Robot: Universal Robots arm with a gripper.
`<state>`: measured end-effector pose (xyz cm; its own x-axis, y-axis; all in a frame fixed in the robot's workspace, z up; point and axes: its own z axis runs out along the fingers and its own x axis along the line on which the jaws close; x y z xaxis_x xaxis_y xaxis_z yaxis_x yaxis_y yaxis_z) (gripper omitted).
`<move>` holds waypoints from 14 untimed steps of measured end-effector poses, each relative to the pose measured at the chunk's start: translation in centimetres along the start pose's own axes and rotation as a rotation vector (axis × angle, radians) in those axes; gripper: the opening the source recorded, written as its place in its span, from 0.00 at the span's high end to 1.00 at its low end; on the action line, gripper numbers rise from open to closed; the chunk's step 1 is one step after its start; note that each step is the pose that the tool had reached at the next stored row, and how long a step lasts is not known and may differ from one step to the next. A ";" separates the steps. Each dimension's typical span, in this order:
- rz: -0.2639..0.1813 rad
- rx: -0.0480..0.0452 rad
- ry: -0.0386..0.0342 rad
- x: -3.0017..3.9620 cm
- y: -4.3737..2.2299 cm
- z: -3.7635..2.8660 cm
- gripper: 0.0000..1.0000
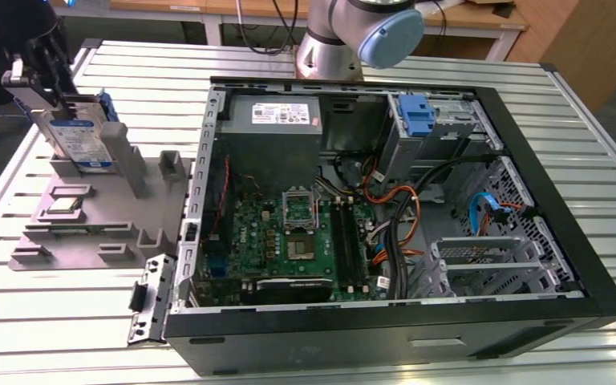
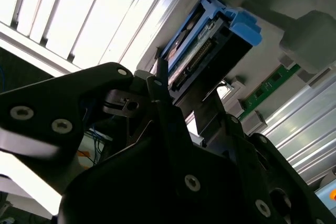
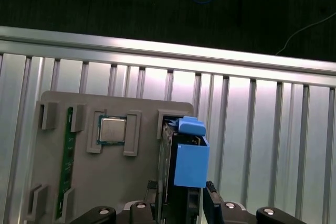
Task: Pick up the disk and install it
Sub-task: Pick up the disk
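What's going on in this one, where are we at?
The arm's gripper is at the top of the disk, which stands upright at a slot of the grey holder on the exterior view's left. The open computer case sits beside it; the disk is not yet installed there.

Robot lab: slatted alu bench point(image 1: 576, 104), opened PC point(image 1: 394, 329).

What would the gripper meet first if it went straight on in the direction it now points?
Most likely the disk, which stands on edge in the grey fixture just below the gripper. The first wrist view shows the disk directly ahead and very close; whether they touch cannot be told.
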<state>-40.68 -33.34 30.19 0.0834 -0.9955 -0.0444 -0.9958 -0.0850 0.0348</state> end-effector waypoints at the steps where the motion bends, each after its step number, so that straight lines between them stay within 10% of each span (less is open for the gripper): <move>1: 0.000 0.0001 -0.0001 0.00 -0.07 0.00 0.54; 14: 0.000 0.0001 -0.0001 0.00 -0.11 -0.06 0.54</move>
<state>-40.57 -33.33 30.24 0.0833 -0.9955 -0.0444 -0.9958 -0.0849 0.0347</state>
